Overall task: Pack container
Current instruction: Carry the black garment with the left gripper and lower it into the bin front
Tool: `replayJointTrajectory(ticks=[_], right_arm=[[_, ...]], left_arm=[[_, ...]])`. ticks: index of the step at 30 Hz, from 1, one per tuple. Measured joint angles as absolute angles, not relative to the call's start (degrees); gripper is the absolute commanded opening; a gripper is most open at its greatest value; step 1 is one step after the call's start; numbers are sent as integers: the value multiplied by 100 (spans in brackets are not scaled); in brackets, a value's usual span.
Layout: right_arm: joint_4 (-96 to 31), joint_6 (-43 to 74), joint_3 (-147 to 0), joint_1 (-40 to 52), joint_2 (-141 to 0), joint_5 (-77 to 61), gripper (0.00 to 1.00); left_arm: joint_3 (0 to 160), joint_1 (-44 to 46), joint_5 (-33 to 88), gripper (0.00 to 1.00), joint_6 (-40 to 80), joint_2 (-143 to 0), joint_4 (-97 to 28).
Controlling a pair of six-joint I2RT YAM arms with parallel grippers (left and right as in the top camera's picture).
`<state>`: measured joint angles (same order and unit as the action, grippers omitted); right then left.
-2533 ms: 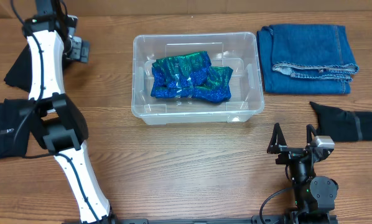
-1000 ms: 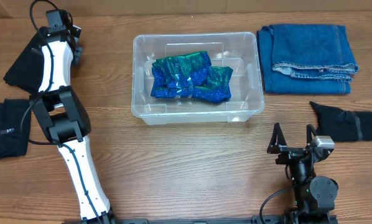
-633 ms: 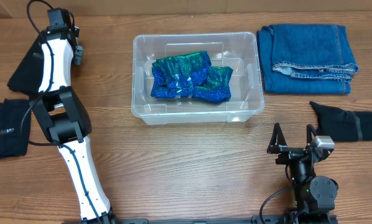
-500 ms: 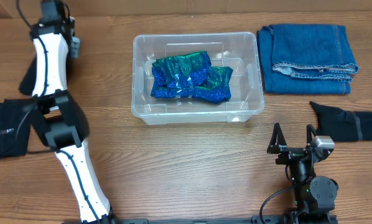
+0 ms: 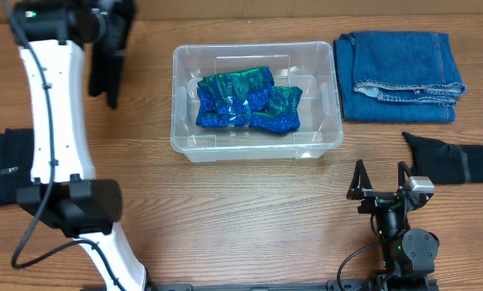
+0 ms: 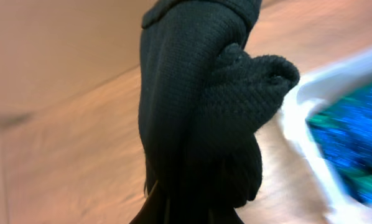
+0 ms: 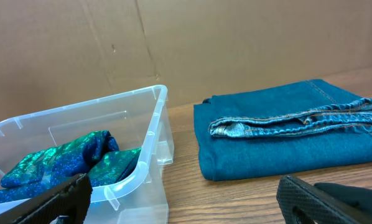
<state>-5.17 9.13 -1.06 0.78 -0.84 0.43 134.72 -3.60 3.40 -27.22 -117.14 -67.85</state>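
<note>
The container (image 5: 327, 97) is a clear plastic tub at the table's middle, with a crumpled blue-green sparkly cloth (image 5: 245, 101) inside. My left gripper (image 5: 111, 26) is raised left of the tub, shut on a black knitted cloth (image 5: 108, 73) that hangs down from it. In the left wrist view this black cloth (image 6: 198, 112) covers the middle of the frame and hides the fingers, with the container's rim (image 6: 335, 68) at the right. My right gripper (image 5: 380, 174) stands open near the front edge, nothing between its fingers (image 7: 49, 199). It faces the jeans.
Folded blue jeans (image 5: 399, 65) lie right of the tub, also visible as jeans (image 7: 285, 137) in the right wrist view. A black garment (image 5: 455, 162) lies at the right edge. Another black garment (image 5: 3, 166) lies at the far left.
My left arm has risen and moved toward the table's far edge, lifting the black cloth off the table so it now hangs. The right arm has not moved.
</note>
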Motion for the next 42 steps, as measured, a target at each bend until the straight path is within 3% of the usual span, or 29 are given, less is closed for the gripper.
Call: replayJointTrajectory(ticks=[6, 17, 32, 42], right_arm=[[-517, 915, -106, 78, -84, 43, 100], [-515, 913, -106, 80, -84, 43, 100], [-515, 913, -106, 80, -84, 43, 100], [-515, 915, -106, 80, -84, 43, 100]], left_arm=[[13472, 980, 423, 4, -3645, -11327, -7030], [13469, 3011, -840, 4, -4984, -11303, -7332], [13373, 3308, -429, 4, -5603, -11747, -8449], [13347, 3415, -381, 4, -6261, -12394, -8263]])
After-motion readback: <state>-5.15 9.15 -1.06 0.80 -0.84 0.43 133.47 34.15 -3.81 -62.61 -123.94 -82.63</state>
